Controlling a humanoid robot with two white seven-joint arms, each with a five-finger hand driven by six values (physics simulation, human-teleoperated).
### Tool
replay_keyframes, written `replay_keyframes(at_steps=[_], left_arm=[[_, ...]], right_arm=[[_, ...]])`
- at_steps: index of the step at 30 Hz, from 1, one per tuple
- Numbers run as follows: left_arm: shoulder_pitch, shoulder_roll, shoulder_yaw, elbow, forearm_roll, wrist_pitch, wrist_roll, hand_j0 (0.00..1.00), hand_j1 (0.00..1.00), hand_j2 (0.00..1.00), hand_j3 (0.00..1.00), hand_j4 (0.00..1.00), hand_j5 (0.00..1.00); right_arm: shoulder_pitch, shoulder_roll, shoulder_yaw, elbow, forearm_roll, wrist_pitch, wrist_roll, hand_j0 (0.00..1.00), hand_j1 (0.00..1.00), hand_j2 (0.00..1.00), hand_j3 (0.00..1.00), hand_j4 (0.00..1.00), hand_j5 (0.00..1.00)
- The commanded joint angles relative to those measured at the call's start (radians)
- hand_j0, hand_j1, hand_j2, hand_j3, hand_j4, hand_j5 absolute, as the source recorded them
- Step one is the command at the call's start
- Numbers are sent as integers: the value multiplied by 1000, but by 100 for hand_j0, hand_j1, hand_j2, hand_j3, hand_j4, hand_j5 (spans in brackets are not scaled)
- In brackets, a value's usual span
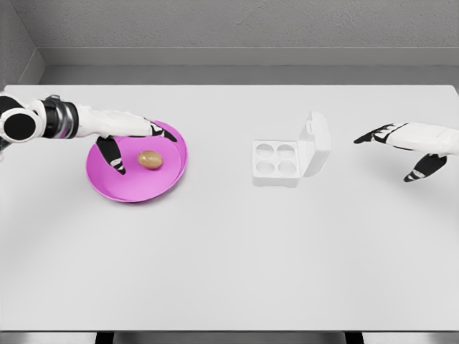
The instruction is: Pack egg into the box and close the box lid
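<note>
Now we are reaching our left hand, fingers spread, over the egg | right hand hanging relaxed | risking the egg rolling across the pink plate

Both arms are smooth white shells. The left arm carries a black and grey ringed wrist joint behind a rounded white elbow housing. Each white five-finger robot hand, left and right, has black finger segments and black fingertips.

Bright, even light; soft, faint shadows.
</note>
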Motion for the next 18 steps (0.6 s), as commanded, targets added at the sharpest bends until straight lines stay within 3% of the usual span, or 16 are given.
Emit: replay_keyframes(at_steps=[1, 18], left_arm=[[0, -27, 2, 35, 3, 1, 0, 100, 100, 100, 100, 100, 100], [28, -28, 11, 38, 3, 4, 0, 100, 100, 100, 100, 100, 100]], right_arm=[[0, 2, 0, 3, -6, 2, 0, 100, 100, 100, 100, 100, 100], [-8, 12, 37, -2, -6, 2, 0, 100, 100, 100, 100, 100, 100]])
